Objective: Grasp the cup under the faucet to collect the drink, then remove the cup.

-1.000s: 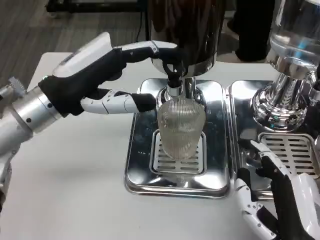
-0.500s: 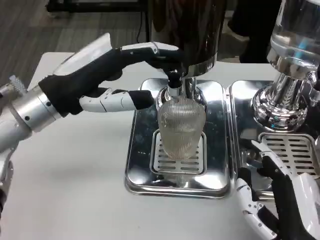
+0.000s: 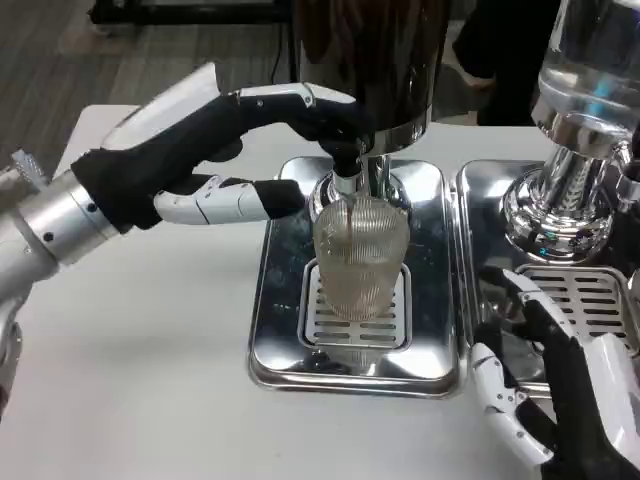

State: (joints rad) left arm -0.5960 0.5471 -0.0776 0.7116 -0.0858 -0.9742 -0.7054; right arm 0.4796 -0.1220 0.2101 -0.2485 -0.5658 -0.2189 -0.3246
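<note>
A clear ribbed cup (image 3: pixel 362 257) stands upright on the drip grille (image 3: pixel 358 327) of the left dispenser, right under its faucet (image 3: pixel 347 165). A brownish tint shows inside the cup. My left hand (image 3: pixel 215 150) reaches in from the left at faucet height; its upper fingers (image 3: pixel 305 98) lie against the faucet lever and its lower fingers (image 3: pixel 245 200) end just left of the cup's rim. It holds nothing. My right hand (image 3: pixel 555 390) hangs open at the lower right, apart from the cup.
The dark drink tank (image 3: pixel 370 55) towers over the steel tray (image 3: pixel 275 300). A second dispenser (image 3: pixel 580 150) with its own tray and grille (image 3: pixel 585 305) stands to the right, just above my right hand. White table (image 3: pixel 150 360) spreads at the left and front.
The left hand has hardly moved and stays at the faucet. The cup's contents look slightly darker. The right hand has hardly moved either.
</note>
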